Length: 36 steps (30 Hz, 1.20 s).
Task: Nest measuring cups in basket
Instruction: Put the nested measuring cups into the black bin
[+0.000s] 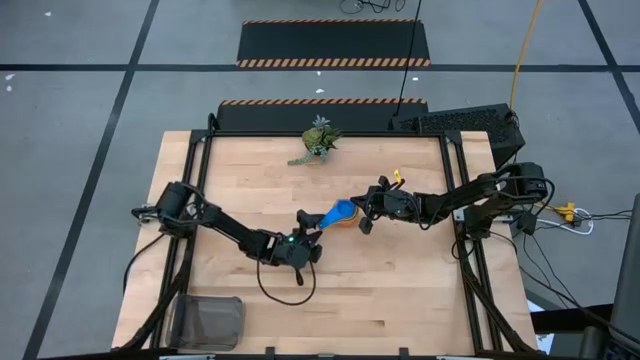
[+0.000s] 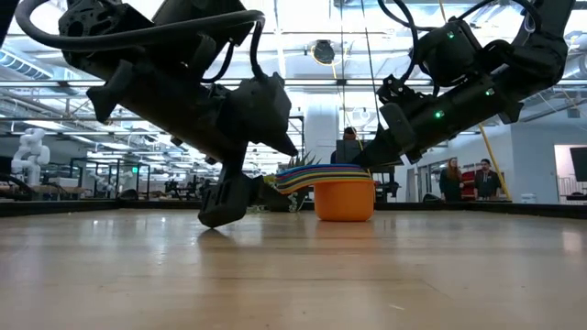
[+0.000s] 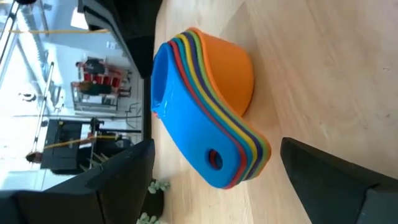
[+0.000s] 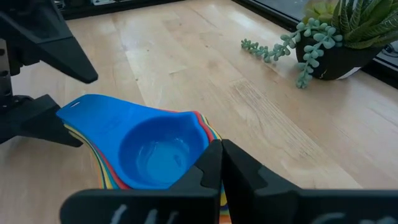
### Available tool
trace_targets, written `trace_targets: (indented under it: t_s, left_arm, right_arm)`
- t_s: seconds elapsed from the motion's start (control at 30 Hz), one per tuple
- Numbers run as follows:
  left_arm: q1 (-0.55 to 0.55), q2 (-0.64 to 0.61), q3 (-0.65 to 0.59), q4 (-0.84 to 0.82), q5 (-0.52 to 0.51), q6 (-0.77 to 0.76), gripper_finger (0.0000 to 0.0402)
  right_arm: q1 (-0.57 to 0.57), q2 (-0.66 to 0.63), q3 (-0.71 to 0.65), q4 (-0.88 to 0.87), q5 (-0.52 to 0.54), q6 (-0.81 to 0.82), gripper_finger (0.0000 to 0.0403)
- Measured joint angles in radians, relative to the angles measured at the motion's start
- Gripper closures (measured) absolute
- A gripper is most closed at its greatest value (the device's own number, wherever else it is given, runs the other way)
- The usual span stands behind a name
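The measuring cups [image 1: 341,212] sit nested in one stack on the table's middle, orange bowl [image 2: 344,199] at the bottom, blue cup [image 4: 155,152] on top, with the handles [image 3: 239,158] fanned toward my left gripper. My left gripper [image 3: 217,146] is open, low over the table, with a finger on each side of the handle ends and a gap to both. My right gripper [image 4: 221,155] is shut at the stack's opposite side. The dark mesh basket [image 1: 208,321] stands at the table's near left corner, far from both grippers. My right gripper's shut fingertips [image 4: 214,152] meet the rim of the top blue cup [image 4: 196,140] on the side away from the handles, slanting down from the table's right. The stack stays upright with its orange base on the table.
A small potted plant [image 1: 318,140] with trailing stems [image 4: 273,50] stands near the table's far edge. Bare wood lies between the stack and the basket. People stand in the room beyond the table [image 2: 468,179].
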Motion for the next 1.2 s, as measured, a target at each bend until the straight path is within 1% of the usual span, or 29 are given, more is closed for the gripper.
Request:
trace_targets:
  t_s: [0.13,0.33,0.57,0.67,0.87,0.97,1.07,1.2]
  left_arm:
    - [0.008,-0.001,0.0,-0.001,0.026,0.037,0.0053]
    - [0.015,-0.001,0.0,-0.005,0.023,0.096,0.0053]
    - [0.03,0.001,0.0,-0.005,0.008,0.103,0.0056]
    - [0.03,0.001,-0.002,0.003,0.005,0.104,0.0079]
    - [0.029,0.001,-0.002,0.01,0.004,0.105,0.0156]
    - [0.029,0.003,-0.002,0.018,0.005,0.103,0.0184]
    - [0.027,0.003,-0.002,0.027,0.004,0.098,0.0199]
    - [0.022,0.005,-0.003,0.047,0.005,0.095,0.0202]
  right_arm:
    - [0.0,0.0,0.0,0.0,0.0,0.0,0.0403]
    - [0.0,0.0,0.0,0.0,0.0,0.0,0.0403]
    - [0.0,0.0,0.0,0.0,-0.001,0.0,0.0403]
    - [0.0,0.0,0.0,-0.001,-0.002,0.0,0.0403]
    - [0.0,0.0,0.0,-0.002,-0.001,0.0,0.0403]
    - [0.0,0.001,0.0,-0.002,-0.001,0.0,0.0403]
    - [0.0,0.001,0.0,-0.001,-0.001,0.0,0.0403]
    - [0.0,0.001,0.0,-0.001,-0.001,0.008,0.0403]
